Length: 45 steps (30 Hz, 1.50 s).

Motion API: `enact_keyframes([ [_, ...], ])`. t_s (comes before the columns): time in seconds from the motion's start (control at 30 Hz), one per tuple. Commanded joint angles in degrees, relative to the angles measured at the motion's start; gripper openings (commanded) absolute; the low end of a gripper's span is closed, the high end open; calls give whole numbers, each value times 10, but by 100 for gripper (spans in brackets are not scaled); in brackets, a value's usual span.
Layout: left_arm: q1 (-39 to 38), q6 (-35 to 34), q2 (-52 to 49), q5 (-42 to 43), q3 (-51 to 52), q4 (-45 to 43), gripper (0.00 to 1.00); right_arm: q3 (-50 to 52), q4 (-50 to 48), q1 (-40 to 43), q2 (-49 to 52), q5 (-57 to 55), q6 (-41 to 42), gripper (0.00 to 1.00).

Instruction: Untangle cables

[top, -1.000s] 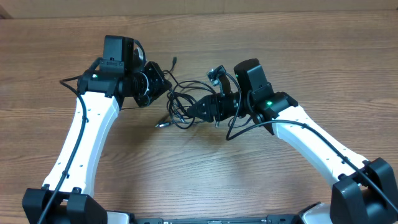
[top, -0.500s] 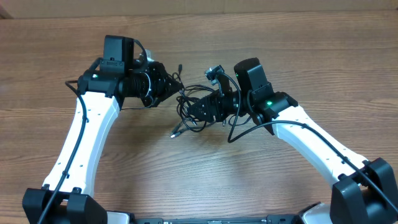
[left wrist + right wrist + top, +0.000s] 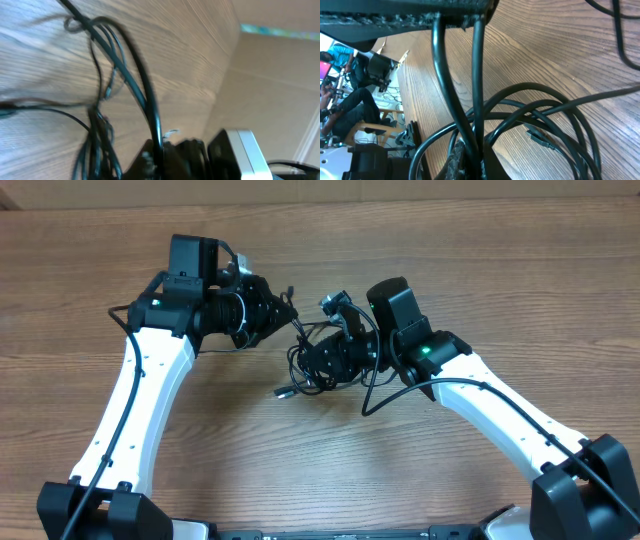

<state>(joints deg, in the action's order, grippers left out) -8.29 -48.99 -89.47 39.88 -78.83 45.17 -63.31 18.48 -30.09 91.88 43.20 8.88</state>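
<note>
Wooden tabletop (image 3: pixel 500 270) stretched under both my arms. My left pincer (image 3: pixel 287 308) looked pinched on a strand near its plug. My right pincer (image 3: pixel 313 362) was clamped narrow on the cables (image 3: pixel 477 75), whose knot hung between the two, one loose end trailing just beside the right. I judged it best to draw apart slowly, watching which loop tightened.

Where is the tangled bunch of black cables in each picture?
Overhead: the cables sit in the middle of the picture.
Left wrist: the cables sweep from top left down to bottom centre.
Right wrist: the cables hang from the top, looping across the lower half.
Shared landmark: the wooden table beneath them.
</note>
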Motion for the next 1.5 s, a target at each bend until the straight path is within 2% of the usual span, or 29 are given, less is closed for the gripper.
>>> enact_keyframes([
  [0.0,-4,46,5,-78,-8,1,24,-7,-2,-1,-3,9,5,4],
  [0.07,-4,66,4,-101,-8,1,38,-7,-3,-1,-3,21,18,4],
  [0.13,-4,82,3,-130,-8,5,45,-7,-3,-1,-3,35,18,4],
  [0.3,-4,99,-11,-146,-8,37,45,-7,-4,-1,-3,-7,60,4],
  [0.5,-4,179,-45,-144,-8,73,45,-7,47,-8,-3,-141,92,4],
  [0.63,-3,220,-68,-144,-8,96,51,-7,92,-31,0,-210,91,6],
  [0.67,-4,224,-71,-144,-8,98,52,-7,94,-37,3,-211,91,13],
  [0.73,-4,235,-74,-144,-8,100,54,-7,95,-50,8,-210,92,36],
  [0.77,-4,238,-75,-144,-8,101,55,-7,95,-57,11,-211,92,44],
  [0.8,-4,238,-75,-144,-8,102,55,-7,95,-61,12,-211,91,59],
  [0.83,-4,240,-76,-144,-8,103,55,-7,94,-65,15,-211,92,68],
  [0.87,-4,242,-76,-144,-8,103,55,-7,94,-66,16,-212,92,72],
  [0.97,-5,246,-76,-144,-8,105,53,-7,94,-58,16,-235,136,73],
  [1.03,-11,247,-76,-150,-7,107,50,-7,94,-41,16,-243,171,70],
  [1.1,-20,248,-76,-155,-4,108,47,-7,98,-22,16,-243,189,63],
  [1.23,-63,245,-80,-186,14,107,38,-7,128,24,16,-241,208,40],
  [1.27,-75,245,-83,-194,17,108,36,-7,137,32,16,-241,210,37],
  [1.47,-140,236,-129,-255,20,135,38,-7,179,46,16,-241,210,36],
])
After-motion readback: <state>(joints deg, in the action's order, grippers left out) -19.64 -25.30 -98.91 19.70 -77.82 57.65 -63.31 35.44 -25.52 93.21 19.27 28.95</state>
